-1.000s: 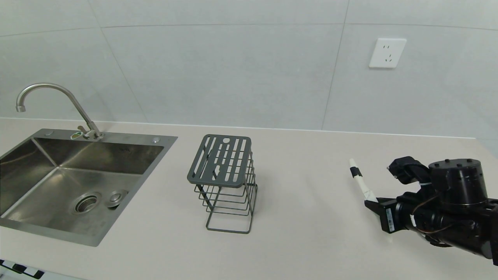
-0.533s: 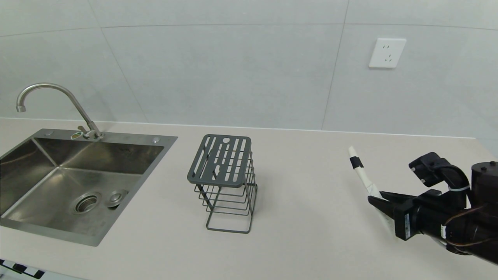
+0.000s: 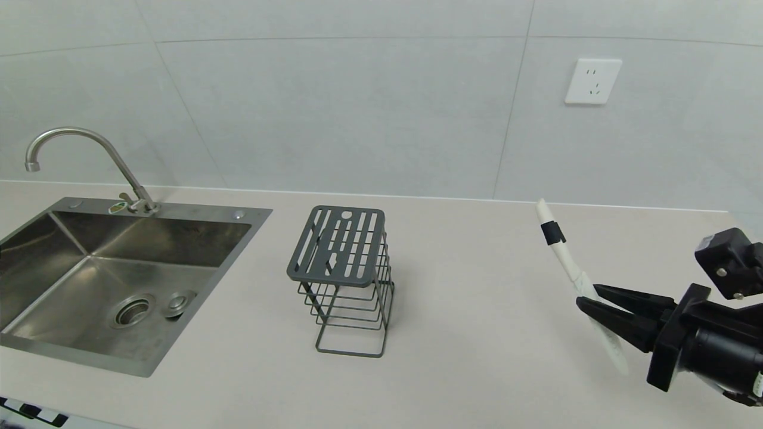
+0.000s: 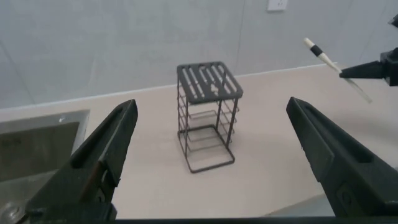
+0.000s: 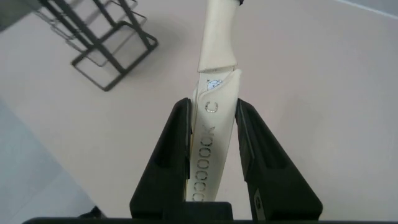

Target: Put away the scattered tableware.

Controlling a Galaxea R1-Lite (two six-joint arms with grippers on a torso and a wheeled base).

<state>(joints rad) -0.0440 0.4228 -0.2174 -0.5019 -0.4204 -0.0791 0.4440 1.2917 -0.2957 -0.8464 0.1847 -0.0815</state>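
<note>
The rack (image 3: 337,244) is matt dark metal wire; the sink (image 3: 197,210) left of it, brushed steel; the knife (image 3: 563,259), smooth cream plastic.

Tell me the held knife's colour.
The knife is cream with a black handle band; clearest in head view.

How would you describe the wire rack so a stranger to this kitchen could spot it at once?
Find the steel sink set into the pale countertop on the left. Just right of it stands the rack. It is a dark grey wire cage with a slotted flat top, unlike the cream knife held in the right gripper.
</note>
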